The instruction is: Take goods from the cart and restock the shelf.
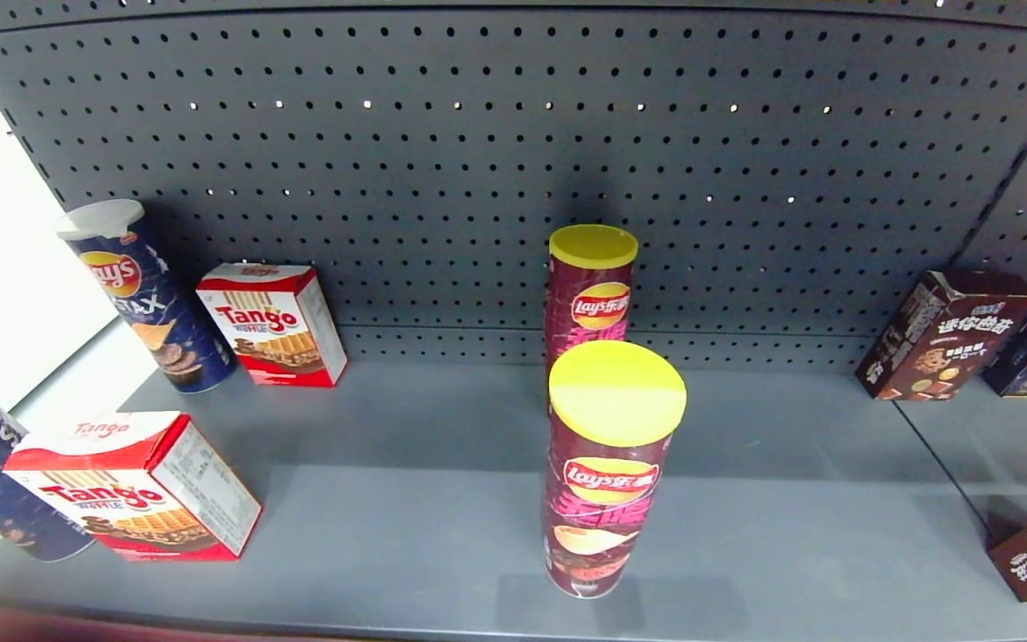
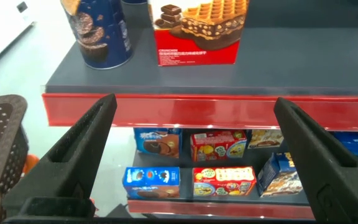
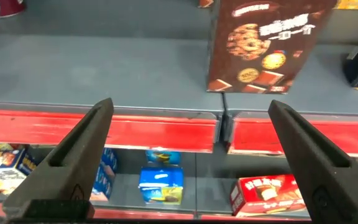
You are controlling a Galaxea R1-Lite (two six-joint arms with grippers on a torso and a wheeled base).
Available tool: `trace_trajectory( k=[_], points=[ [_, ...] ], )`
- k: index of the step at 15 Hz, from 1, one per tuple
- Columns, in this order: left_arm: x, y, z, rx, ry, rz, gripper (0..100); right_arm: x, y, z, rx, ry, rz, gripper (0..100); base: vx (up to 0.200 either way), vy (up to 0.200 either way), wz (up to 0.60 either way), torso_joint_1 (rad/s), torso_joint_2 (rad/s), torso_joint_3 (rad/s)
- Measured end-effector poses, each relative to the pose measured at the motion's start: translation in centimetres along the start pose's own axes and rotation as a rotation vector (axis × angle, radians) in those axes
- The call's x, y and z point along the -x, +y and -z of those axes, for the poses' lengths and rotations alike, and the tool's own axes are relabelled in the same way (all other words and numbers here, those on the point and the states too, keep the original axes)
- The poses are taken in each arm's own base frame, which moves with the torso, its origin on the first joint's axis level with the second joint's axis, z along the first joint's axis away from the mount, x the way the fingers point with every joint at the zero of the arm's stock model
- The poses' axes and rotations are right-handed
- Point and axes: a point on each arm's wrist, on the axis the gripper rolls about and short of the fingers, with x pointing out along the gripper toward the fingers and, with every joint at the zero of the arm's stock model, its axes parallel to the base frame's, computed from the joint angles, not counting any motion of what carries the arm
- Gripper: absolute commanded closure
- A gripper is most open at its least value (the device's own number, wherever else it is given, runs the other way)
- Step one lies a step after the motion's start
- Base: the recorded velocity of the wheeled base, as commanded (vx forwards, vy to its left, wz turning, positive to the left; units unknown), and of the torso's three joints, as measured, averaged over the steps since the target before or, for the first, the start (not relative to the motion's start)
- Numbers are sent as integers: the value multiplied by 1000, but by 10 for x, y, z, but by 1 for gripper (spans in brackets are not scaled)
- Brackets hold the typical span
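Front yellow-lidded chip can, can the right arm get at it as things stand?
Probably yes. The front can stands near the shelf edge with bare shelf on its right side, and the right claw is open, facing the shelf front.

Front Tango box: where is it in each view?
Head: front Tango box lower left, on the grey shelf.
Left wrist: beyond the left pincer, beside the blue can.
Right wrist: not in it; brown box instead.
Shared: the grey shelf, red strip along its front.
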Motion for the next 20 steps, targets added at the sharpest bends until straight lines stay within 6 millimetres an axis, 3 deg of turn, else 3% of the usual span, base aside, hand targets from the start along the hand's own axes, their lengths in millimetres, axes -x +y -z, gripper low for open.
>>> trace_trajectory(
  k=[20],
  points=[
    [0, 0, 0, 3, 1, -1, 0, 0, 0, 0, 0, 0, 0, 0, 0, 0, -30, 0, 0, 0]
  ],
)
